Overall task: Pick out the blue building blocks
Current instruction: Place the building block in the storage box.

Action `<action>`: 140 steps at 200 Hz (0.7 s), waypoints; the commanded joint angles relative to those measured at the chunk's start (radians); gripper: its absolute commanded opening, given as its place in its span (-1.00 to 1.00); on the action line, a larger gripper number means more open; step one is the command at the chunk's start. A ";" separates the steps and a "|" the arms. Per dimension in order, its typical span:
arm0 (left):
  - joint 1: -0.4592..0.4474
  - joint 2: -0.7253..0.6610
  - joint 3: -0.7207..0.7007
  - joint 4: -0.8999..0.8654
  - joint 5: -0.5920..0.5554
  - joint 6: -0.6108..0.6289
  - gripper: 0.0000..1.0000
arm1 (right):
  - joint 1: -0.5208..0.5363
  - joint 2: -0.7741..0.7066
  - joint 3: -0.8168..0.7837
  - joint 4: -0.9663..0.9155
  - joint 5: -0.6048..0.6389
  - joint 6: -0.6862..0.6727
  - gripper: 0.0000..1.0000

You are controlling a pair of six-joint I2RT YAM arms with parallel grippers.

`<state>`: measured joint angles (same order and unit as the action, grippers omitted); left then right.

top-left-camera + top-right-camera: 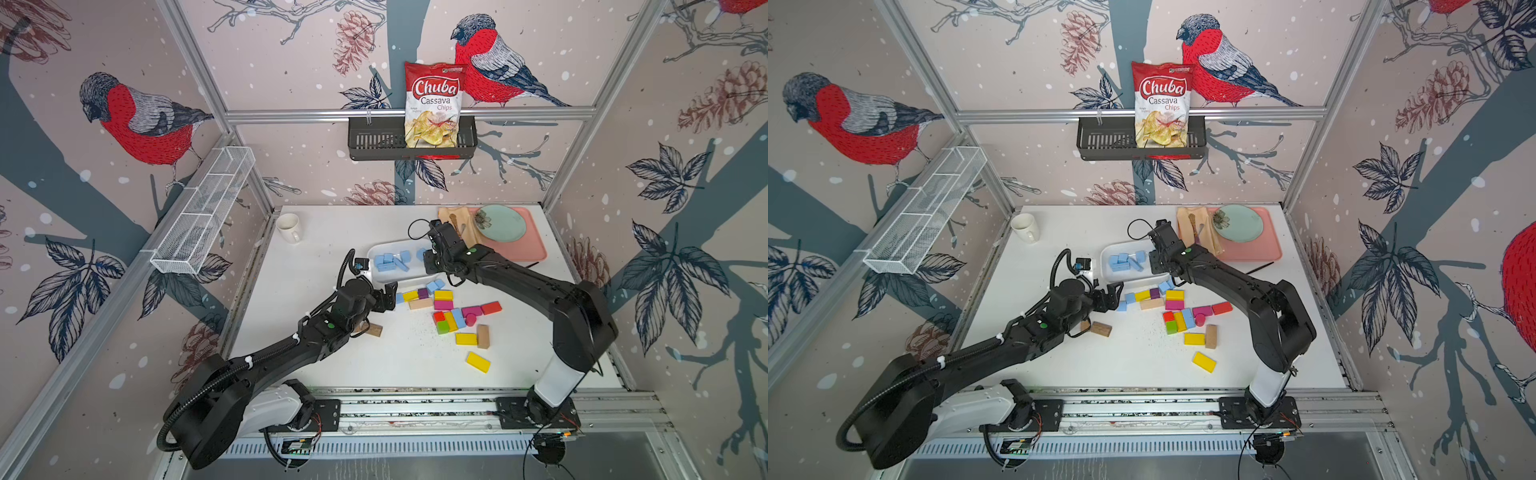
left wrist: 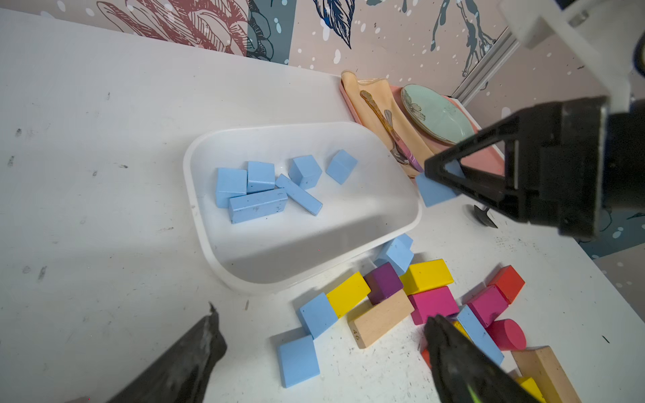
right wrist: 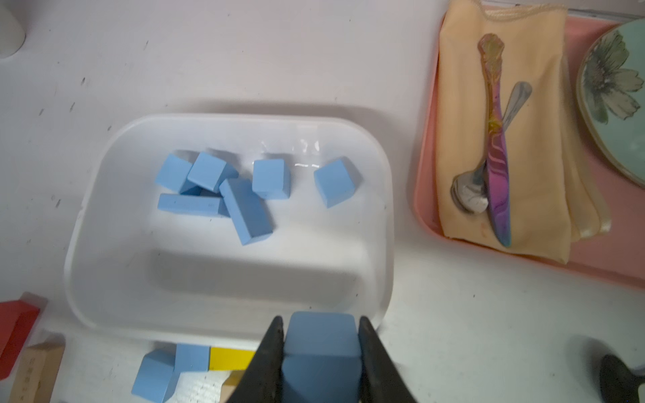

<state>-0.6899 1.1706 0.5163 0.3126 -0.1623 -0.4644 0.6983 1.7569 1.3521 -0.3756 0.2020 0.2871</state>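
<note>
The right gripper [image 3: 320,322] is clamped on one of the blue building blocks. It is a matte sky-blue cube [image 3: 321,363], pinched on two opposite faces between black, wedge-shaped fingers [image 3: 270,356]. The cube hangs over the near rim of a white tub [image 3: 87,244], a shallow, glossy plastic rectangle with rounded corners. The tub sits on the scuffed white bench [image 1: 353,361], a little behind its middle.

Inside the tub, toward its far wall, lie six blue pieces [image 3: 270,178]: four cubes and two longer bars that meet at an angle.

The left gripper [image 2: 321,314] has its jaws spread wide and holds nothing. It sits low over the bench, just in front of the tub's near rim. Two blue squares [image 2: 298,361] lie flat on the bench between its fingertips, touching each other at a corner.

A blue pair [image 2: 396,253] sits tight against the tub's near rim. A blue bar [image 2: 478,331] is wedged into the loose heap of coloured blocks [image 2: 427,275]. These are sharp-edged painted bricks in yellow, pink, red and purple, with bare-wood ones among them, and they spread toward the bench's right edge.
</note>
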 commanded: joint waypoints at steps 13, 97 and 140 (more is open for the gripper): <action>0.000 0.001 0.000 0.041 -0.020 0.004 0.88 | -0.017 0.096 0.114 -0.020 -0.032 -0.054 -0.45; 0.000 0.008 0.005 0.040 -0.029 0.008 0.88 | -0.026 0.347 0.347 -0.050 -0.100 -0.082 -0.44; 0.000 0.010 0.008 0.037 -0.032 0.010 0.88 | -0.030 0.422 0.406 -0.064 -0.102 -0.083 -0.42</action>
<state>-0.6899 1.1790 0.5167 0.3126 -0.1806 -0.4641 0.6708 2.1506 1.7321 -0.4263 0.1081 0.2108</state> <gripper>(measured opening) 0.940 0.326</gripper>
